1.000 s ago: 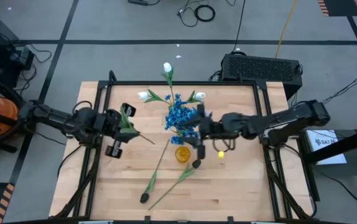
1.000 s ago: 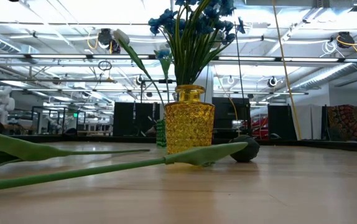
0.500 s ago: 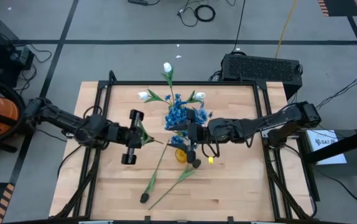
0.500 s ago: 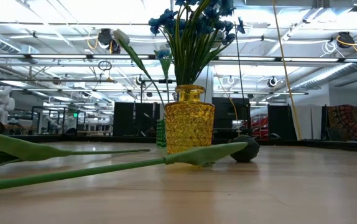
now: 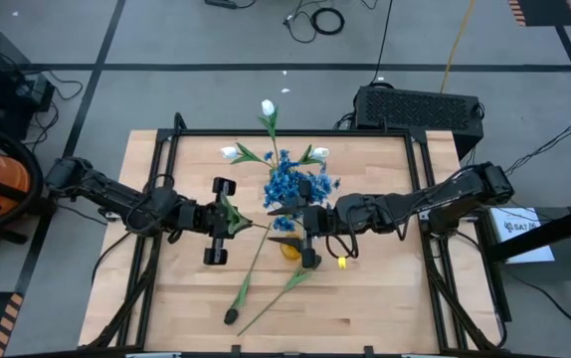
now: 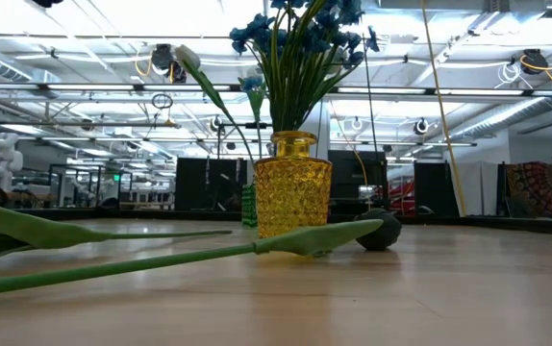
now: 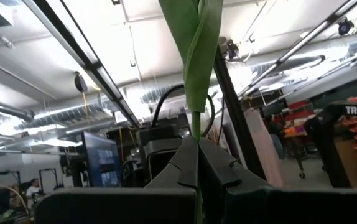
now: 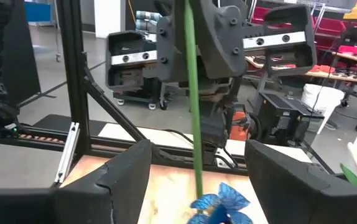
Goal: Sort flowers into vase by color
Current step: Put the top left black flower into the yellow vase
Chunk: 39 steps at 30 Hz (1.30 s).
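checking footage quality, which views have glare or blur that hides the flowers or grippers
Low view: bright ceiling lights wash out the background behind the yellow vase, and the near stem is soft. Left wrist view: backlit, so the left gripper reads as a dark silhouette shut on a green stem. High view: even light, though the flowers are small.

The left gripper is pinched shut on a thin green stem whose long leaf rises above it, with what may be a monitor behind.
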Each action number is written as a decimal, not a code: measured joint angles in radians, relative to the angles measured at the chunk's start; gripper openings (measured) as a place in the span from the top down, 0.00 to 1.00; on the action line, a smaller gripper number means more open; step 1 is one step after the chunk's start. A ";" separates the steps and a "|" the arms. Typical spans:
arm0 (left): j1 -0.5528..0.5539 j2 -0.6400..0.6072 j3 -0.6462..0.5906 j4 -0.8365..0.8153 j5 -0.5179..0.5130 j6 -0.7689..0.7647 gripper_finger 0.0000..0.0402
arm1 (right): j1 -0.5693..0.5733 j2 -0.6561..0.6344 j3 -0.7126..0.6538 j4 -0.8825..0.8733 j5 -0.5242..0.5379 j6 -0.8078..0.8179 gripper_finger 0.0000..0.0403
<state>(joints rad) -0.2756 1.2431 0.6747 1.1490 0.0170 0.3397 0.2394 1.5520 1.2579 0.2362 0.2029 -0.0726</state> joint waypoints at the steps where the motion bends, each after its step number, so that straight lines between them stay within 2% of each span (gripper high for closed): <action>1: 0.000 0.003 0.001 0.006 0.002 0.000 1.00 | 0.000 0.000 0.000 0.000 0.000 0.000 0.38; 7: 0.000 0.055 0.045 -0.007 0.026 -0.001 1.00 | -0.001 0.000 0.000 0.014 0.004 -0.026 0.41; 15: 0.000 0.118 0.103 -0.008 0.032 0.007 0.98 | 0.015 0.000 0.000 0.021 0.006 -0.072 0.57; 19: 0.000 0.118 0.109 -0.004 0.033 0.007 0.98 | 0.025 0.000 0.000 0.032 0.006 -0.083 0.69; 24: 0.000 0.118 0.109 -0.006 0.032 0.008 0.97 | 0.027 0.000 0.000 0.037 0.005 -0.081 0.92; 26: 0.000 0.118 0.109 -0.011 0.023 0.007 0.97 | 0.029 0.000 0.000 0.034 0.006 -0.081 0.97; 30: -0.003 0.094 0.109 -0.069 -0.011 0.007 0.94 | 0.031 0.001 -0.003 0.030 0.011 -0.054 0.97; 34: -0.002 0.015 0.109 -0.208 -0.026 0.005 0.85 | 0.031 0.000 -0.002 0.038 0.011 -0.024 0.99; 39: -0.002 -0.102 0.109 -0.363 -0.048 -0.068 0.74 | 0.031 0.000 -0.002 0.027 0.010 0.018 0.99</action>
<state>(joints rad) -0.2775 1.1413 0.7834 0.7855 -0.0311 0.2717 0.2699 1.5520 1.2556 0.2636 0.2127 -0.0549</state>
